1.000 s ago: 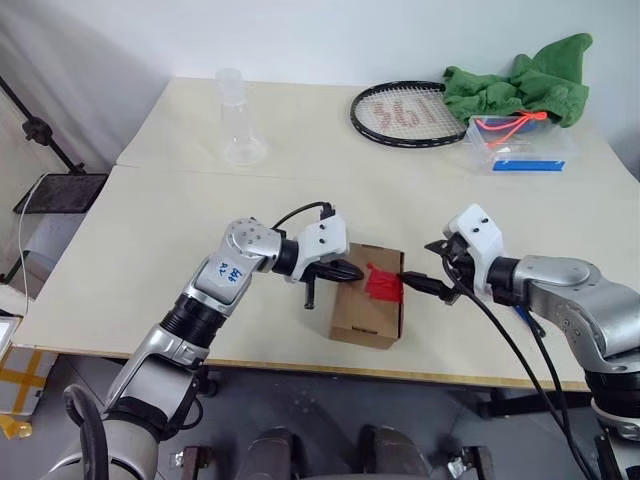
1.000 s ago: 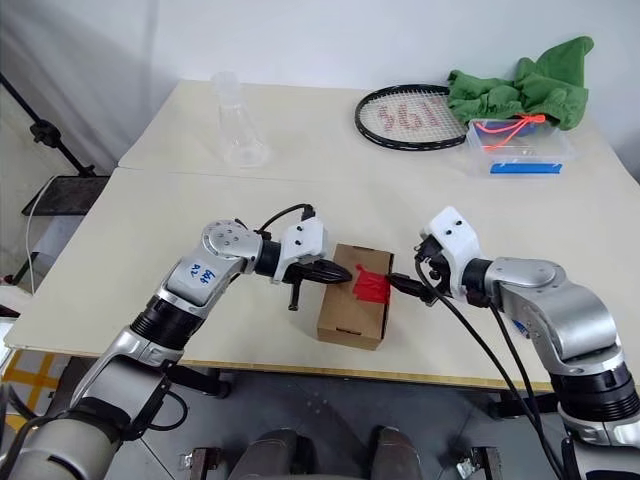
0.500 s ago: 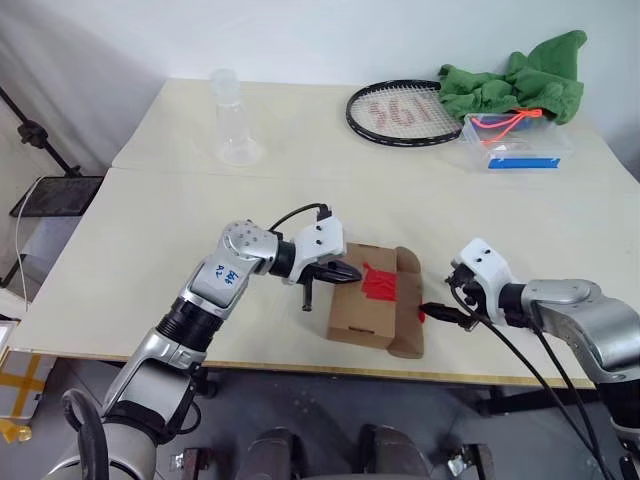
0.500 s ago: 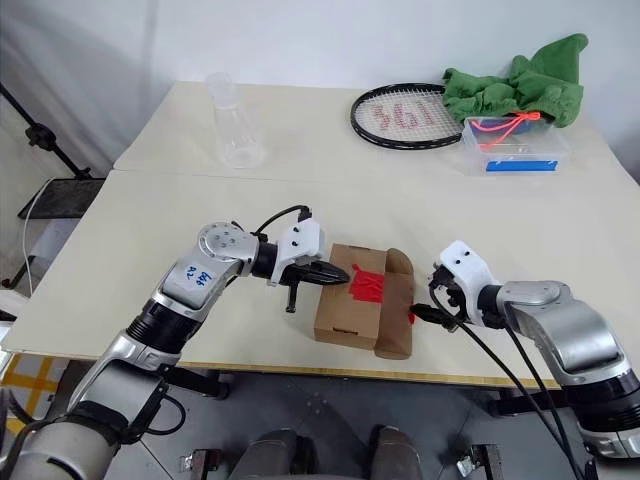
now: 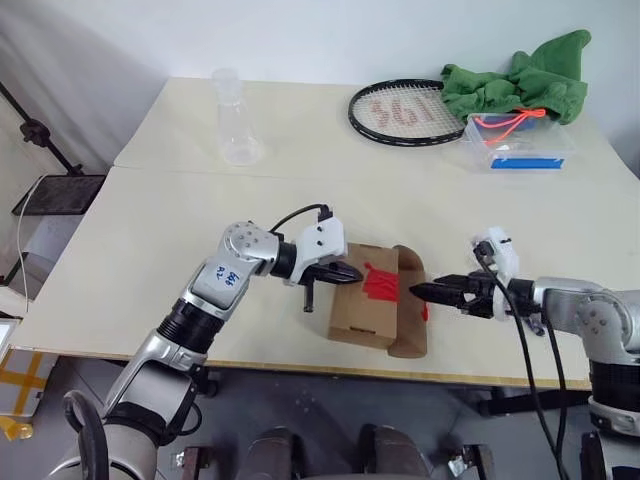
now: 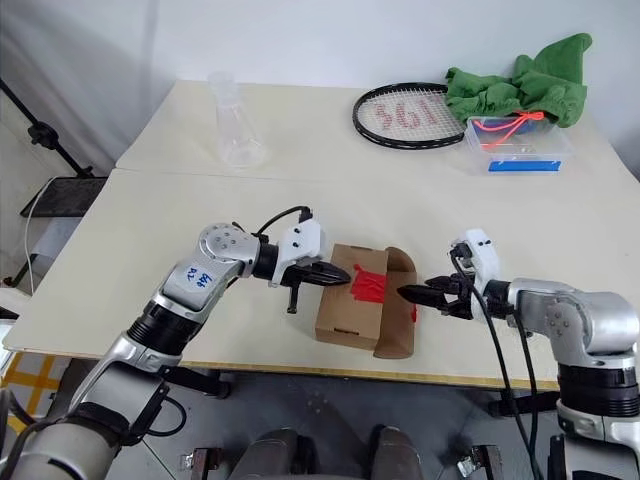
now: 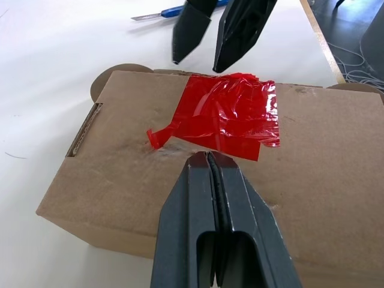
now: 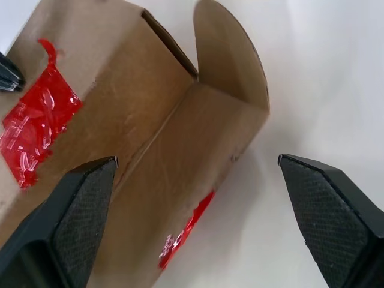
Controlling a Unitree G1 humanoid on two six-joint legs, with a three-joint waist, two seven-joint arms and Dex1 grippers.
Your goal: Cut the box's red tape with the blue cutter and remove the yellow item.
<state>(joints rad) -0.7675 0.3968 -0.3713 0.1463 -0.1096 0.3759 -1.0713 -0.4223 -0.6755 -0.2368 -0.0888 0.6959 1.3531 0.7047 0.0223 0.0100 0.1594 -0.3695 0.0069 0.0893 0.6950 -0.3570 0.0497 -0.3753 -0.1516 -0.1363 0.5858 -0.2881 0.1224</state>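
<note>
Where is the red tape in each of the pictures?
Left eye view: red tape on top of the box, mid-table.
Right eye view: same place, between the two grippers.
Left wrist view: across the box top, just past the shut left gripper.
Right wrist view: by the left edge, with a strip on the open flap.
Shared landmark: the brown box.

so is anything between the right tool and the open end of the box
Nothing visible. The right tool hangs open just beside the box, whose end flap is swung outward toward it. The gap between them is bare table. The yellow item cannot be seen inside. The left tool, shut, rests on the box top by the red tape.
</note>
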